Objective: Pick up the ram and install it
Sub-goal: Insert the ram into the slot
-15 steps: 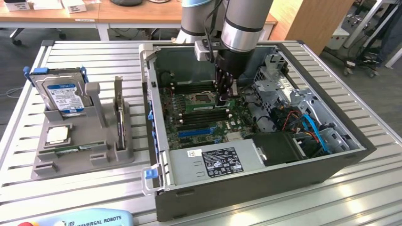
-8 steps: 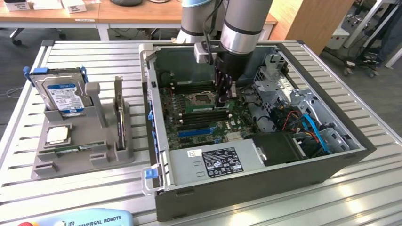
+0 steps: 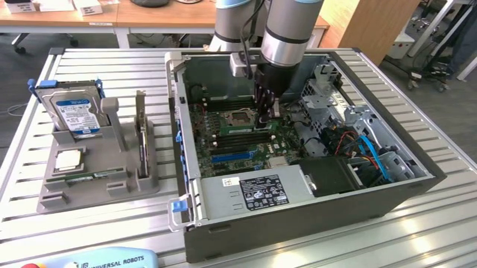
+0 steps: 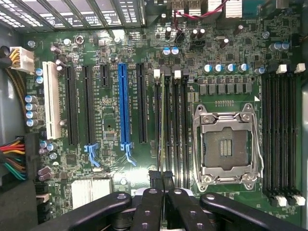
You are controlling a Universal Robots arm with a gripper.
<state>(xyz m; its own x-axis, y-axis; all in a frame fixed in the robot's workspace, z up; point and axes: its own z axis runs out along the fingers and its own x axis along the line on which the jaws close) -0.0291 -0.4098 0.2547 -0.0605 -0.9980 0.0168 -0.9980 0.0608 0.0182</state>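
fingers (image 4: 161, 182): nearly closed; seemingly pinching the ram (image 4: 162, 120) edge-on
ram: at a memory slot beside the processor socket (image 4: 226, 144)
second stick (image 3: 140, 134): upright in holder (image 3: 111, 184); exterior view's left

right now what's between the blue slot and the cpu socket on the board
A black expansion slot, then a bank of black memory slots, seen in the wrist view.

- The black gripper (image 4: 162, 180) runs off the wrist picture's edge.
- Pinched in it, what seems to be the long thin green ram stick (image 4: 162, 130) shows edge-on only, its chips and label hidden.
- At the exterior view's twelve o'clock, the grey robot arm (image 3: 287, 33) is cut off.
- At seven o'clock, a pale blue pendant (image 3: 104, 261) is cropped.
- The print on the silver power supply (image 3: 216, 196) is too small to read.
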